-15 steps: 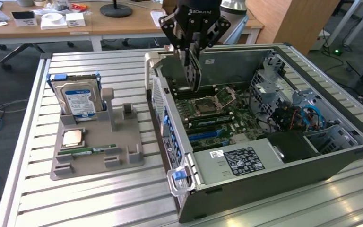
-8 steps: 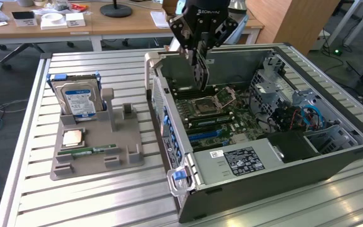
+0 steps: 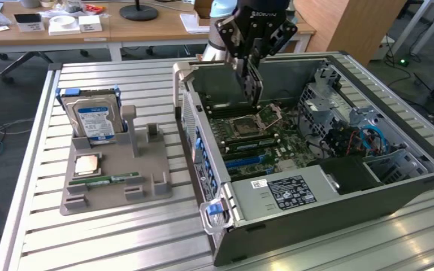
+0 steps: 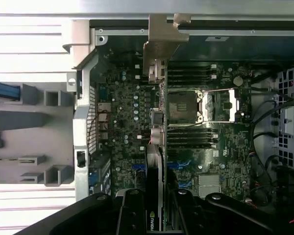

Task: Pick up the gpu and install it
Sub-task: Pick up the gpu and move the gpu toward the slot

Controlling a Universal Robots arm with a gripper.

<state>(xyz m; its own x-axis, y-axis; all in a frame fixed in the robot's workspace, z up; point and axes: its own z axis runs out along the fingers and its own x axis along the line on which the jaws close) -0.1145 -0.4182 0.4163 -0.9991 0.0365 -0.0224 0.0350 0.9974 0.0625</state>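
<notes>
Gpu (image 3: 253, 87), one, held by gripper (image 3: 248, 62) over motherboard (image 3: 266, 141).

The exterior camera stands off my arm, high above the slatted table (image 3: 126, 237). It looks down at an angle over the whole open computer case (image 3: 315, 209), with the grey parts stand (image 3: 115, 169) beside the case on the exterior view's left. My wrist camera sits just behind my gripper (image 4: 157, 210) and faces straight down along the gpu (image 4: 156, 127) onto the motherboard (image 4: 122, 107), much nearer. The 2 views share the CPU socket (image 4: 179, 105), the RAM slots (image 4: 188, 73) and 1 edge of the stand
</notes>
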